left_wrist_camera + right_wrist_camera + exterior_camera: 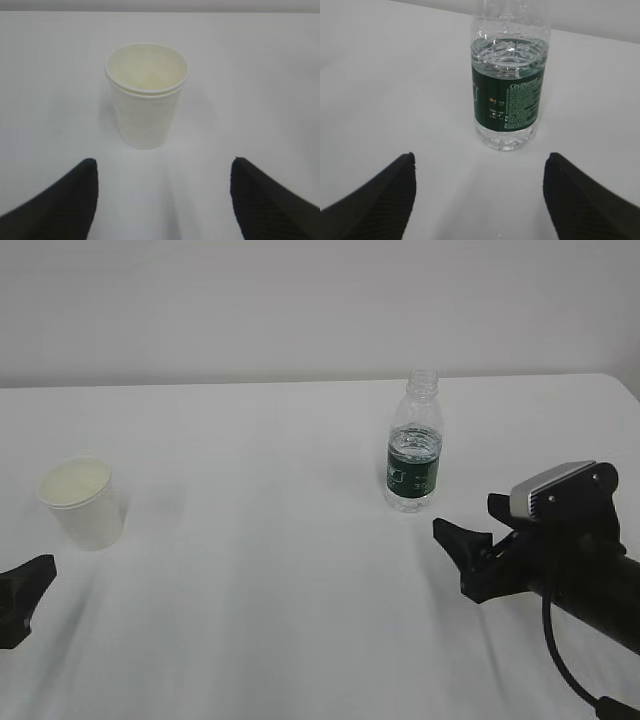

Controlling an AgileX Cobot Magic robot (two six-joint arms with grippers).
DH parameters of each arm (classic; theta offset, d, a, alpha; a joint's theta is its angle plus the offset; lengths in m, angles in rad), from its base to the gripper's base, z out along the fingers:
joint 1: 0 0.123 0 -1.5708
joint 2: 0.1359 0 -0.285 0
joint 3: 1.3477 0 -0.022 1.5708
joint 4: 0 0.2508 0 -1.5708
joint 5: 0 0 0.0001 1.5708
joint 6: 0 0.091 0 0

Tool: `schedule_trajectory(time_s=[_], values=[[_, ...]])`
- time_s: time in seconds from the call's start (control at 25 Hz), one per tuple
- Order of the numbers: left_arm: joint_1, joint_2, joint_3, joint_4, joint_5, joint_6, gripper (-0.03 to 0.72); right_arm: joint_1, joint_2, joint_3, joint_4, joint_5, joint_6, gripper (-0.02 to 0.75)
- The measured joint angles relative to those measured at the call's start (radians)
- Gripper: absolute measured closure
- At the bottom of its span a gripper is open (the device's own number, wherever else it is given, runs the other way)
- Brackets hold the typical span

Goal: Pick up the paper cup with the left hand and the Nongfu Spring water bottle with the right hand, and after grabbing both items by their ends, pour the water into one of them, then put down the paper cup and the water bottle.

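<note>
Tapered white paper cup; ribbed clear plastic bottle, green-labelled.

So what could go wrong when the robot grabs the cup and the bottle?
1. The small clear plastic bottle with the green label has no cap and stands upright with water inside, so a bump from the open right pincer could tip it and spill.
2. The small white paper cup looks empty and light, so the open left pincer might knock it over or squash it.
</note>
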Motion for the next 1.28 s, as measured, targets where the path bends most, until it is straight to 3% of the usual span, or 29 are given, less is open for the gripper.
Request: schedule_trajectory(time_s=[1.28], values=[[0.000,0.088,-0.013,-0.012,0.000,0.000,0.099,0.000,0.091,-0.186,0.026,0.000,0.003,0.143]])
